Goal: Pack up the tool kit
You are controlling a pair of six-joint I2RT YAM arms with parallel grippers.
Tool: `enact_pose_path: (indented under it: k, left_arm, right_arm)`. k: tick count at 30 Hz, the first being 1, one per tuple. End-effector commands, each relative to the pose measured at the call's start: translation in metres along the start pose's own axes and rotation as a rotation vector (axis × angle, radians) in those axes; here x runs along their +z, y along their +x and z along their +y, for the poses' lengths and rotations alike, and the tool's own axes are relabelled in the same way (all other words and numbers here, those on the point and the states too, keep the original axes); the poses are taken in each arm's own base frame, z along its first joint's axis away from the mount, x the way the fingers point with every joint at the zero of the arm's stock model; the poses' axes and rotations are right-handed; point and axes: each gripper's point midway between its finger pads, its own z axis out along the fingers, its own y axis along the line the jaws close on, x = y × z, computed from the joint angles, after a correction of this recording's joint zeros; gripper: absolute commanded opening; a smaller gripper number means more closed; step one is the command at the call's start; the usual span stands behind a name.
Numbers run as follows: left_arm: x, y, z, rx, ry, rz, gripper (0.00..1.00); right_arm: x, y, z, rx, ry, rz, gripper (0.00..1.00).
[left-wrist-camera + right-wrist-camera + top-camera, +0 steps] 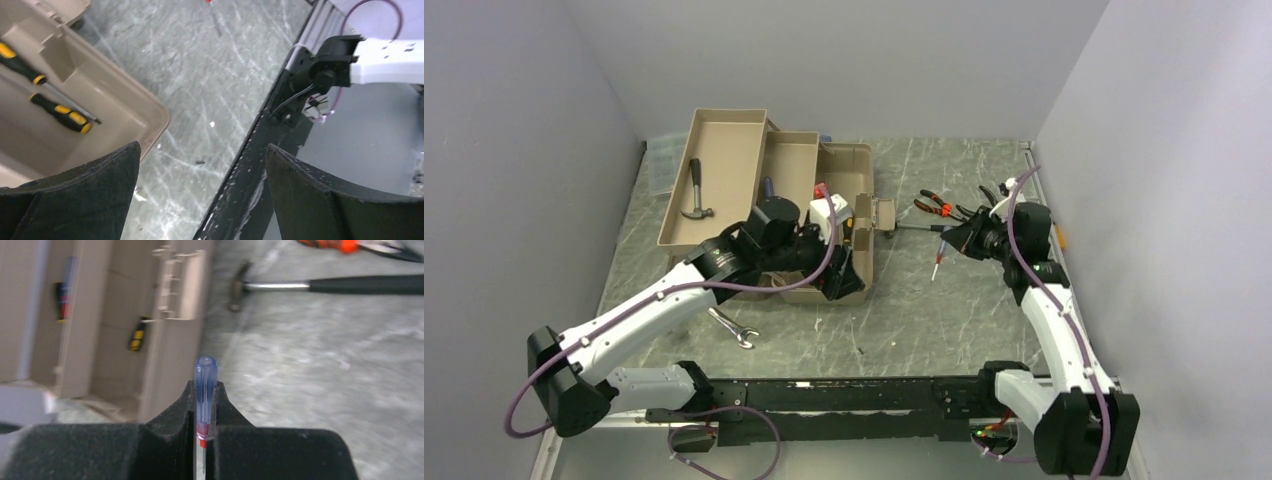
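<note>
**Top view**
- Toolbox (854, 170): sitting open at the far left of the table (944, 320), with 2 trays folded out to its left.
- Hammer (696, 192): lying in the leftmost tray (724, 140).
- Wrench (732, 328): lying on the table near the toolbox's front, beside the left arm.
- 2nd hammer (912, 228): lying on the table, its head by the toolbox's right wall and its handle pointing toward the right gripper (951, 240).
- Pliers (934, 205): lying just beyond that handle.
- Left gripper (846, 272): hovering over the toolbox's near right corner.

**Left wrist view**
- Left gripper (202, 200): fingers (75, 200) standing wide apart and holding nothing.
- Black-yellow screwdrivers (60, 112): 2 lying side by side inside the toolbox (150, 117).

**Right wrist view**
- Right gripper (205, 405): fingers pressing together on the blue screwdriver (205, 375), clamping it by its handle. The clear handle is sticking out past the fingertips and pointing toward the back of the table.
- 2nd hammer (310, 286) and pliers (350, 245): lying on the table beyond.
</note>
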Motion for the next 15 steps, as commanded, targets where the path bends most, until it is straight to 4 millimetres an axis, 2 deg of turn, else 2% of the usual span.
enact_pose_path:
  k: [1,7,12,15]
  left_arm:
    - [0.009,-0.047,-0.037,-0.025,0.138,-0.111,0.95]
    - [0.032,-0.068,-0.059,-0.059,0.222,-0.144,0.84]
    - [0.051,-0.072,-0.059,-0.069,0.213,-0.111,0.72]
    - [0.055,-0.077,-0.059,-0.068,0.208,-0.114,0.7]
  right_arm:
    - [-0.018,-0.012,0.084,0.03,-0.373,-0.105,0.0]
    - [-0.038,-0.012,0.138,-0.01,-0.548,-0.143,0.0]
    - [-0.06,-0.018,0.163,0.021,-0.674,-0.164,0.0]
    - [-0.069,-0.017,0.17,0.03,-0.716,-0.173,0.0]
